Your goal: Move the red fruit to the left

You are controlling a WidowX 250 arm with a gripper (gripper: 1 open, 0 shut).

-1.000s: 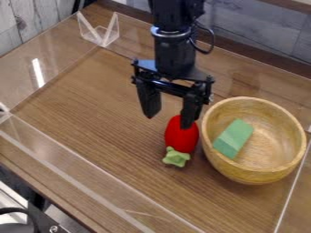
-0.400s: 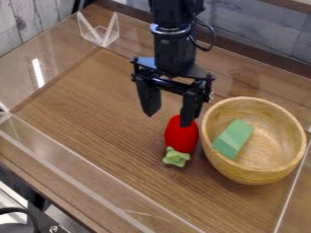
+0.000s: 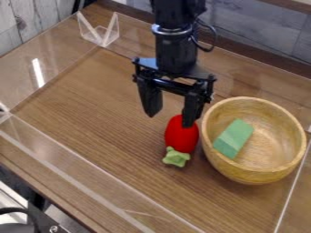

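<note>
Wood-grain worktop fills most of the frame, fenced by clear acrylic walls, with a pale plank wall behind at the upper left.

My black two-fingered hand hangs near the centre of the frame, pointing almost straight down, its jaws spread wide and holding nothing. One finger shows clear of everything on the left; the other comes down in front of the top of the small glossy red oval toy fruit with the light green leafy cap. I cannot tell whether that finger touches the fruit.

The fruit lies on the worktop just below my hand, at the lower centre of the frame, its leafy cap turned towards the bottom edge. It sits just beside the round wooden bowl on its right, close to the rim, though I cannot tell if they touch.

I judge the task barely begun: I am lined up over the fruit but have not closed on it, and it is not yet lifted or shifted. What is left is the grasp, the carry towards the open wood at the left of the frame, and the release.

Count: one red fruit, one wooden bowl, one flat green block lying inside that bowl, one hand.
</note>
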